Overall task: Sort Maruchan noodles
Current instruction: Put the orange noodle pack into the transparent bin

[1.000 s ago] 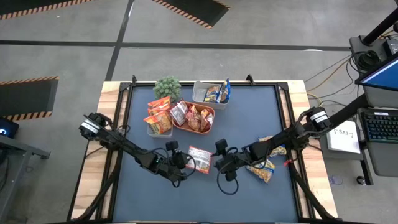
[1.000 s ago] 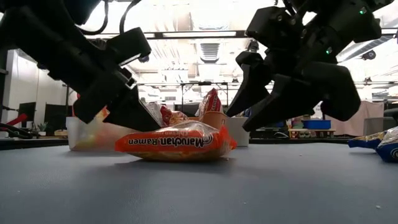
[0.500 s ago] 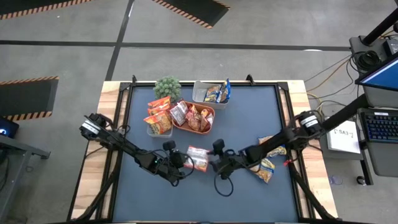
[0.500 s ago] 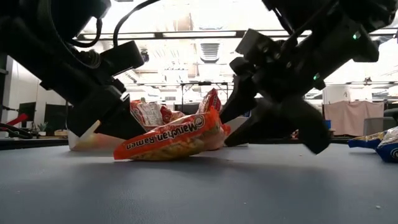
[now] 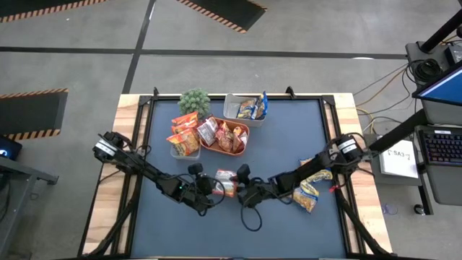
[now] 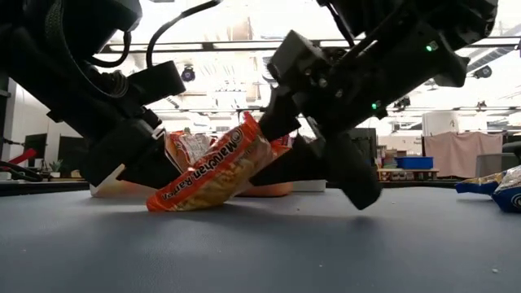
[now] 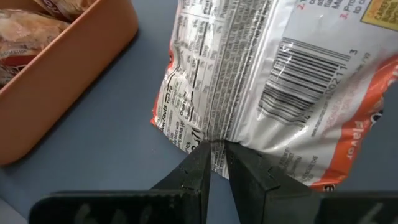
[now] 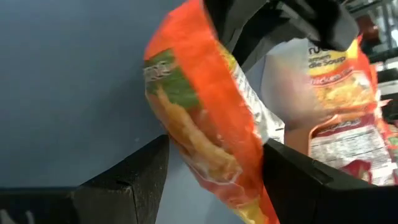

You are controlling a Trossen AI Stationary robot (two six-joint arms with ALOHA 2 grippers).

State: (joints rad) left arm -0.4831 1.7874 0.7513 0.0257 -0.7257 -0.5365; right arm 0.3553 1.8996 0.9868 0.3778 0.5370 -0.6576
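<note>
Orange ramen packet (image 6: 213,167) now tilted up on edge, flat 1 s ago. Left gripper (image 7: 214,163) pinched shut on its seam edge. Right gripper (image 8: 211,180) has slid in from 3 o'clock, fingers spread wide around the packet's other end. Orange tray (image 5: 242,143) at 12 o'clock from it.

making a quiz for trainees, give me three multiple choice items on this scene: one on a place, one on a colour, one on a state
1. Where is the orange tray?
A. beside the small plant
B. under the right arm
C. off the table

2. What colour is the packet between the two arms?
A. blue
B. orange
C. green

3. How is that packet lying?
A. flat
B. tilted, one end raised
C. inside a tub

Answers: 1 A, the high view shows them as neighbours. 2 B, the low view shows orange wrap. 3 B, the left gripper pinches its edge while the right gripper straddles it.
</note>
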